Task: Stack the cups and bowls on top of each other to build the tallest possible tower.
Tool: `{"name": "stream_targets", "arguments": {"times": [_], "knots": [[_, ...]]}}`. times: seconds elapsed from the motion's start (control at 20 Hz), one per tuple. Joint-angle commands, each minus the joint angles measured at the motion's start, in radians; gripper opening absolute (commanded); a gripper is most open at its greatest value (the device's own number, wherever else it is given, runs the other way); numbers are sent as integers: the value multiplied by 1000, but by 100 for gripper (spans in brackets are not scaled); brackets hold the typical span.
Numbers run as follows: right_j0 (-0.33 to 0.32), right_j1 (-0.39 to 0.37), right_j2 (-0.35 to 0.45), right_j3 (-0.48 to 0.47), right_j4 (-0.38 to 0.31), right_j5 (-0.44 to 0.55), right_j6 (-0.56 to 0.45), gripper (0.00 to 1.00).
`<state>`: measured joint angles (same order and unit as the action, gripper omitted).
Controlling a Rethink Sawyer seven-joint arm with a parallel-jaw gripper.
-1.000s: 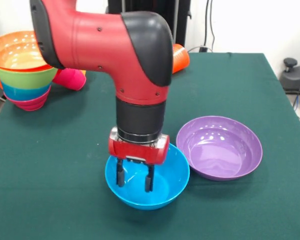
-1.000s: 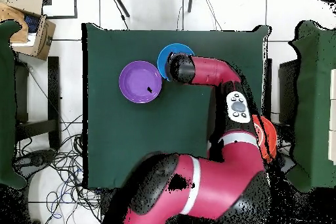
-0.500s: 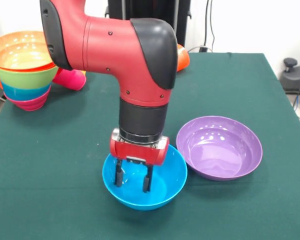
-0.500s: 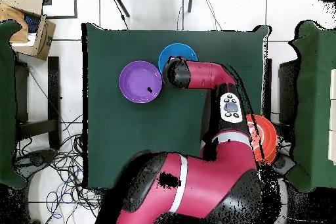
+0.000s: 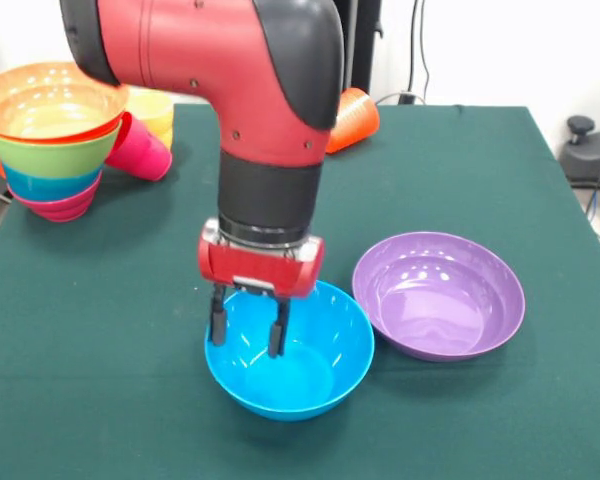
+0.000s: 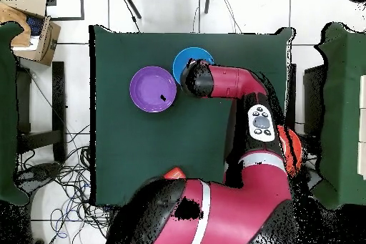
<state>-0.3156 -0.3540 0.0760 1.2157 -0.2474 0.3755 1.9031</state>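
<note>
My gripper point(image 5: 247, 331) hangs open over the left part of the blue bowl point(image 5: 305, 370). One finger is inside the bowl and the other is at its left rim; nothing is held. To the bowl's right, the purple bowl point(image 5: 440, 295) lies upright on the cloth. The tower point(image 5: 45, 135) at the far left has orange, lime green, blue and magenta bowls nested together. A red-pink cup point(image 5: 140, 152) and a yellow cup point(image 5: 152, 108) lie beside it, and an orange cup point(image 5: 350, 118) lies behind my arm. In the overhead view the blue bowl point(image 6: 191, 57) and purple bowl point(image 6: 152, 89) show, with my arm hiding the gripper.
The green cloth table point(image 5: 500, 160) ends close to the tower on the left. Cardboard boxes point(image 6: 32, 30) and cables lie on the floor off the table. My arm's elbow point(image 5: 210, 70) blocks the middle of the far side.
The gripper has risen a little and shifted left in the front view, from the bowl's middle to its left rim. The blue bowl slid slightly left.
</note>
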Motion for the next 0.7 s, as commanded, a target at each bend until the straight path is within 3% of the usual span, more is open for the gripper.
{"name": "stream_targets", "arguments": {"times": [0.05,0.7], "knots": [[-30,-108,88,120,20,73,11,100],[-56,-106,101,149,-7,41,-11,100]]}}
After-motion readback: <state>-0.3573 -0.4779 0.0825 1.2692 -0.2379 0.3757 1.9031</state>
